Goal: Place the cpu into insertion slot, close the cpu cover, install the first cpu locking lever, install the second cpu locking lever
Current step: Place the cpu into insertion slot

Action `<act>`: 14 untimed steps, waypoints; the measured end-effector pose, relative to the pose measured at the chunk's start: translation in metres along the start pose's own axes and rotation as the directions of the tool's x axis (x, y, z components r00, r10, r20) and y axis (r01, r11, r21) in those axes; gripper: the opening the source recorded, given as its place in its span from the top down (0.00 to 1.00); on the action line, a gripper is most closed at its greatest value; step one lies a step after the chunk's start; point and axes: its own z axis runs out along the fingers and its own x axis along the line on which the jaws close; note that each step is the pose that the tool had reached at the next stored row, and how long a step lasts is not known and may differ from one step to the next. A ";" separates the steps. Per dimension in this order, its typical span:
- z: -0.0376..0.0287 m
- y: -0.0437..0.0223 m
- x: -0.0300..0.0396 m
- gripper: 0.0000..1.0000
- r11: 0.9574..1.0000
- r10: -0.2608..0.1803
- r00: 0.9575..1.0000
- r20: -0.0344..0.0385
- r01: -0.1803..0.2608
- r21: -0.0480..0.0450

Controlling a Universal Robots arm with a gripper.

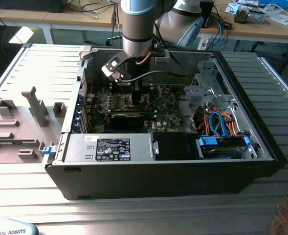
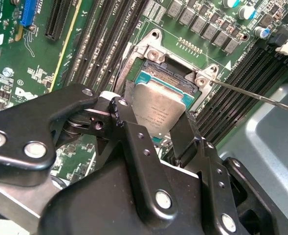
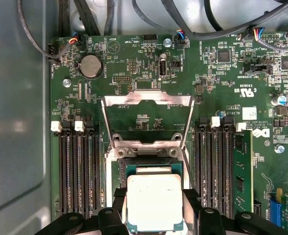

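The cpu hides most of the insertion slot.

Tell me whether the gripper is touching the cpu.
Touching. In the second wrist view the gripper pinches the cpu by two edges, tilted over the insertion slot.

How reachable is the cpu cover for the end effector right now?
Likely yes: the open cpu cover sits just beyond the end effector with nothing between, though the end effector is shut on the cpu.

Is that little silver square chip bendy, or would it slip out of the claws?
Probably stiff: the cpu looks like a flat metal-topped plate. Likely light, being small and thin. Its smooth top may be slippery; the gripper pinches its edges instead.
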 end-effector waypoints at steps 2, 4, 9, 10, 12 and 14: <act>0.0001 -0.0007 0.0000 0.46 1.000 0.000 1.000 0.000 0.000 0.000; 0.0002 -0.0012 0.0001 0.46 1.000 0.000 1.000 0.000 0.000 0.000; 0.0015 -0.0036 0.0003 0.46 1.000 0.000 1.000 0.000 0.000 0.000; 0.0016 -0.0037 0.0003 0.46 1.000 0.000 1.000 0.000 0.000 0.000; 0.0018 -0.0040 0.0003 0.46 1.000 0.000 1.000 0.000 0.000 0.000; 0.0026 -0.0043 0.0004 0.46 1.000 0.000 1.000 0.000 0.000 0.000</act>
